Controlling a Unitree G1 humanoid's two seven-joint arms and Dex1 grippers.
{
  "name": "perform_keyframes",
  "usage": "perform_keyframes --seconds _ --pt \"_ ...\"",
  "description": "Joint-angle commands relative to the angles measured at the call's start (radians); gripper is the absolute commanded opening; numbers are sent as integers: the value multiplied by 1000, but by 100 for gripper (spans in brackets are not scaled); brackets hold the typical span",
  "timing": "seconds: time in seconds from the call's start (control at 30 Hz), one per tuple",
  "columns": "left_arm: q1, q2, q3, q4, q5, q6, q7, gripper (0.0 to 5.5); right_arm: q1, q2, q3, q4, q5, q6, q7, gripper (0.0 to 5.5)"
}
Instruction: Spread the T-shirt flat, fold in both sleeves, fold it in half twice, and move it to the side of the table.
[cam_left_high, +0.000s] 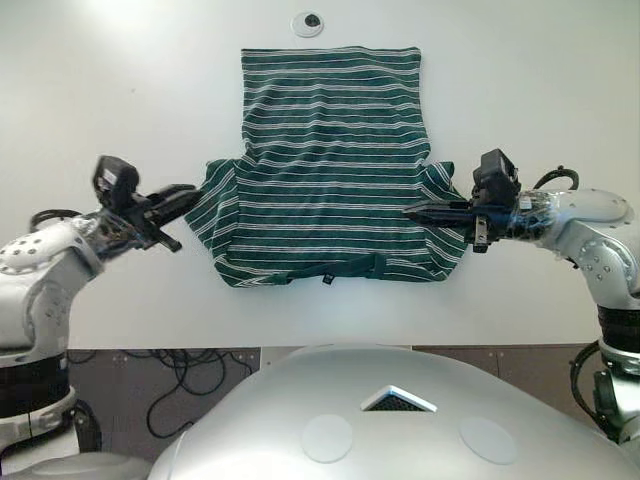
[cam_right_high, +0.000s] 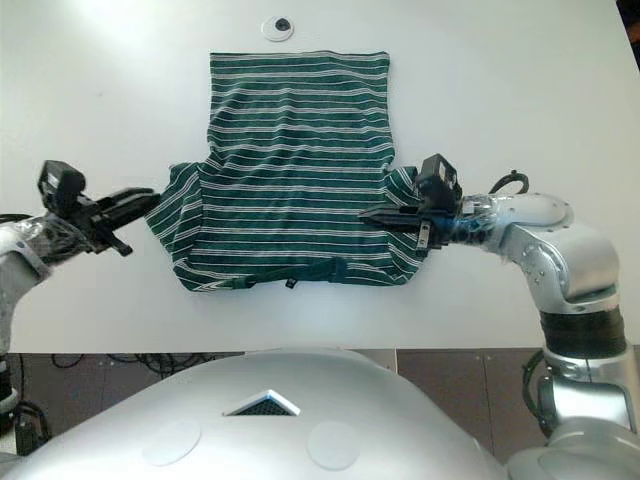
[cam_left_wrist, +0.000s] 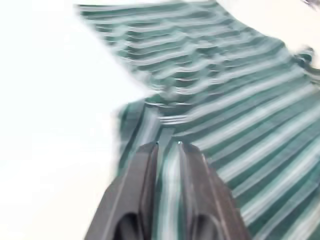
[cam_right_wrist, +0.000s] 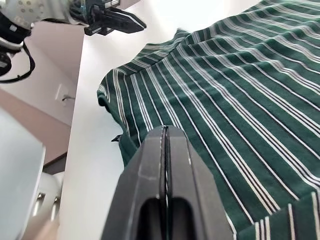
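Out on the left, the left pincer (cam_left_high: 190, 194) hovered low over the white tabletop (cam_left_high: 100, 80), its tips right at the outer edge of the left sleeve (cam_left_high: 215, 200). I couldn't tell whether they touched the cloth. The left wrist view showed its two fingers (cam_left_wrist: 150, 165) a narrow slit apart, released, with nothing between them and striped fabric just past the tips.

Across the middle lay the T-shirt (cam_left_high: 330, 150), dark green with thin white stripes. It lay in the centre of the tabletop, collar edge toward the robot and straight hem at the far side. The far half lay flat and square. The near half was wider and rumpled, with both sleeves bunched against the body. Just beyond the hem sat a small round disc (cam_left_high: 308, 24) with a dark centre, clear of the shirt.

On the right, the right sleeve (cam_left_high: 445, 182) was crumpled beside the arm. The right pincer (cam_left_high: 408, 211) reached inward over that side of the shirt. In the right wrist view its fingers (cam_right_wrist: 150, 165) were clenched tight together, with no cloth seen pinched between them.
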Motion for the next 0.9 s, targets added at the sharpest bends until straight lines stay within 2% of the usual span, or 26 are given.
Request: perform_keyframes --seconds 0.03,0.2,0.4,0.47,0.53,0.73,0.9 --pt "12 -18 6 106 36 9 25 70 -11 9 -2 -14 -1 16 -42 0" --pt "1 -38 -36 162 36 18 -1 70 -28 12 5 -4 -4 18 -63 0" --pt "23 -72 -58 121 -1 47 -20 70 -38 16 22 18 -25 8 -90 0" --pt "26 -73 -61 120 3 46 -19 37 -37 17 27 21 -29 4 -96 0" --pt "26 -77 -49 112 -11 44 -22 4 -42 17 30 27 -32 1 -99 0" --pt "1 -109 27 -62 -202 103 -52 1 -36 14 36 32 -47 -6 -98 0" --pt "-38 -143 -79 -163 -234 149 9 1 -46 6 57 46 -71 -11 -88 0"
